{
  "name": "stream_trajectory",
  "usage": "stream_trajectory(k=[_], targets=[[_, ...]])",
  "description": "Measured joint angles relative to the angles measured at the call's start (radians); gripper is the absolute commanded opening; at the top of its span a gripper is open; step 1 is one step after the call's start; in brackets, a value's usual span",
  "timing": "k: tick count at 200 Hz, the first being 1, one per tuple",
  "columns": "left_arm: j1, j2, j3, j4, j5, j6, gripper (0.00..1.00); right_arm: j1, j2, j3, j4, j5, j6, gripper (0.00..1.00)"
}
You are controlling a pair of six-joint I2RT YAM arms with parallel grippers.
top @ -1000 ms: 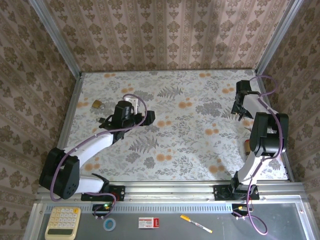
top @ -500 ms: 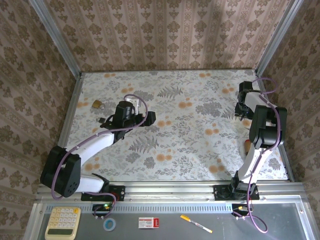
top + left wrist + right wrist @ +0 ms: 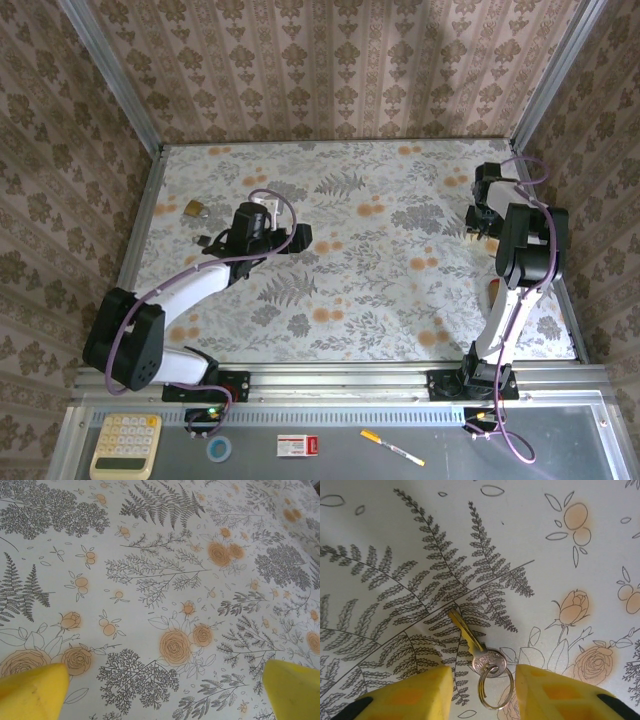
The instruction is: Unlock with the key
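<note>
**Right gripper (image 3: pixel 484 682) straddling the key (image 3: pixel 469 642) at the table's (image 3: pixel 380 300) far right side**
Its yellow fingers (image 3: pixel 415 692) stand partly spread on either side of the key's round silvery head and key ring (image 3: pixel 495 686), touching neither. The brass-coloured blade lies on a fern print. The left gripper (image 3: pixel 162 690), spread wide, hangs over bare floral cloth, with the padlock (image 3: pixel 195 209) nearby.

Soft, even light over the table (image 3: pixel 380 300), arms (image 3: pixel 190 285) throwing only faint shadows. Up close the key (image 3: pixel 470 645) is sharp, a thin shadow under its ring (image 3: pixel 506 697); right fingers (image 3: pixel 405 695) blur slightly, left fingers (image 3: pixel 32 690) blur badly at the bottom corners.
</note>
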Motion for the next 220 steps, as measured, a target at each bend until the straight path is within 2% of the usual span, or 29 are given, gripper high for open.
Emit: stream_trajectory(k=[15,26,82,150,188,220], targets=[[0.000,0.009,0.000,0.000,0.003,0.000,1.00,-0.002,0.006,0.008,-0.001,-0.015,-0.005,0.25],[0.000,0.012,0.000,0.000,0.003,0.000,1.00,-0.001,0.013,0.017,-0.010,-0.026,0.000,0.23],[0.000,0.013,0.000,0.000,0.014,0.000,1.00,-0.007,0.019,0.031,-0.019,-0.042,-0.008,0.00],[-0.009,0.012,0.001,0.002,0.031,-0.024,0.98,0.027,-0.073,-0.058,-0.009,-0.097,-0.006,0.00],[-0.035,0.012,0.001,0.037,0.061,-0.086,0.97,0.143,-0.230,-0.135,-0.008,-0.155,-0.007,0.00],[-0.066,0.038,0.001,0.163,0.123,-0.201,0.92,0.255,-0.386,-0.167,-0.008,-0.204,-0.006,0.00]])
